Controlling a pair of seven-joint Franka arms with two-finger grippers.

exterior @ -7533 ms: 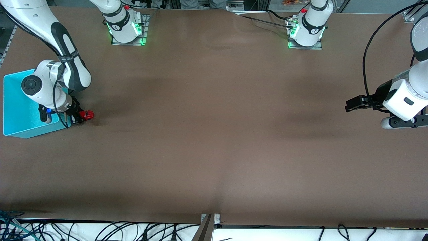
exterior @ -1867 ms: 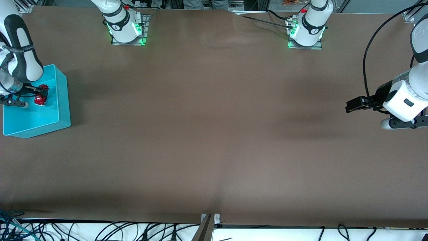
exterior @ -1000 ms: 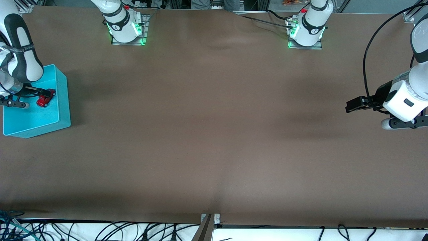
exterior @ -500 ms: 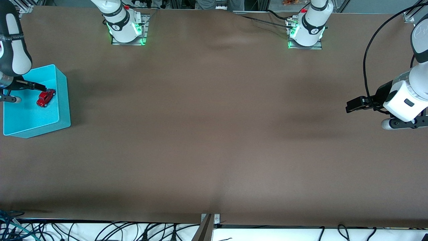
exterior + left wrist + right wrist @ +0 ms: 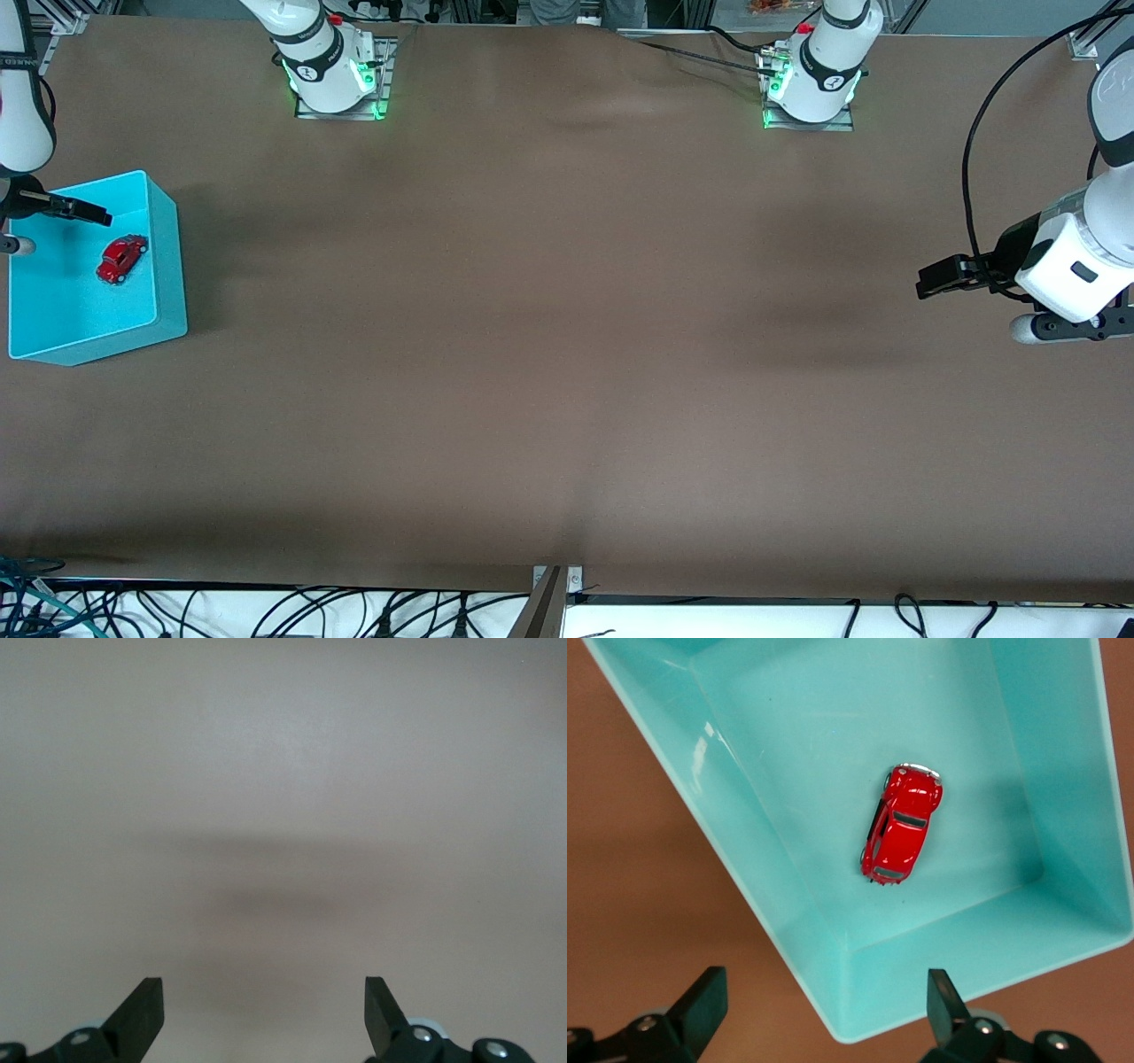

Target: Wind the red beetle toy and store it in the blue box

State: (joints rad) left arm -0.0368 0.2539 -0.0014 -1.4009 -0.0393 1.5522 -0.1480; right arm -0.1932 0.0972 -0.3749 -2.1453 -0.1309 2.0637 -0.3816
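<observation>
The red beetle toy (image 5: 121, 258) lies on the floor of the blue box (image 5: 168, 266) at the right arm's end of the table. In the right wrist view the toy (image 5: 900, 824) rests on its wheels inside the box (image 5: 788, 744), touching no wall. My right gripper (image 5: 11, 245) is open and empty, raised over the box's corner; its own view shows it (image 5: 824, 1001) well clear of the toy. My left gripper (image 5: 1072, 328) is open and empty and waits over bare table at the left arm's end; its own view shows it (image 5: 264, 1010) above nothing but the table.
The brown table (image 5: 567, 354) stretches between the two arms with nothing else on it. The arms' bases (image 5: 332, 71) stand along the edge farthest from the front camera. Cables hang along the nearest edge.
My right gripper has let go of the toy, lifted out of the box and drawn back. The toy stays on the box's floor. The left arm has not moved.
</observation>
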